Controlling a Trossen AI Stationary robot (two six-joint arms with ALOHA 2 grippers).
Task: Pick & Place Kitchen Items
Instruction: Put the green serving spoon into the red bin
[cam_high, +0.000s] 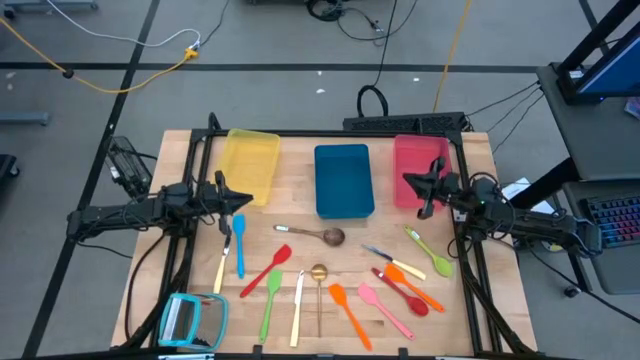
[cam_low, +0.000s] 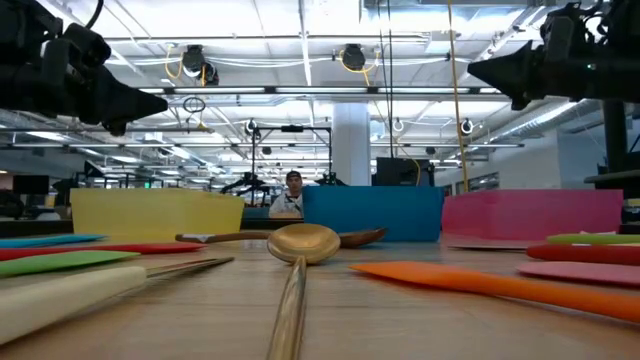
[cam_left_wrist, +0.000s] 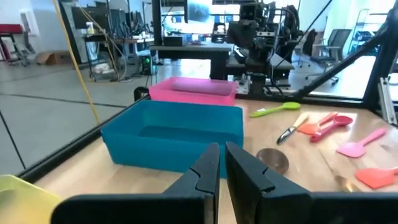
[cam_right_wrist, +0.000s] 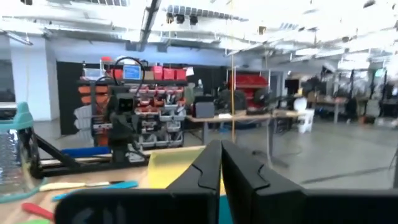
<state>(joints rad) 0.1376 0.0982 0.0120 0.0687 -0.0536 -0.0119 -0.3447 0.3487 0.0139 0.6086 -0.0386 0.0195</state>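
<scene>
Nearest the front edge, at the left corner, a teal-framed square (cam_high: 193, 320), not for picking. Just beyond it, kitchen items lying flat on the wood, none yet in a tray: green spatula (cam_high: 270, 298), cream utensil (cam_high: 297, 308), gold spoon (cam_high: 319, 274), orange spatula (cam_high: 346, 306), pink spatula (cam_high: 381, 305). Farther in, blue utensil (cam_high: 240, 246) and red spatula (cam_high: 268, 270) on the left, a crowded red-and-orange cluster (cam_high: 407, 286) and a green spoon (cam_high: 431, 255) on the right, a dark wooden spoon (cam_high: 318, 235) just short of the blue tray (cam_high: 343, 205). Above these, both arms raised clear of the table: left gripper (cam_left_wrist: 221, 152) beside the yellow tray (cam_high: 250, 160), fingers all but pressed together on nothing; right gripper (cam_right_wrist: 220, 148) at the pink tray (cam_high: 415, 150), fingers together, likewise bare. Probably best: spread the fingers wide before descending, pick an isolated piece such as the green spoon, come straight down across the slim handle rather than along it, pinch mid-handle low against the wood, and leave the crowded cluster for later.
</scene>
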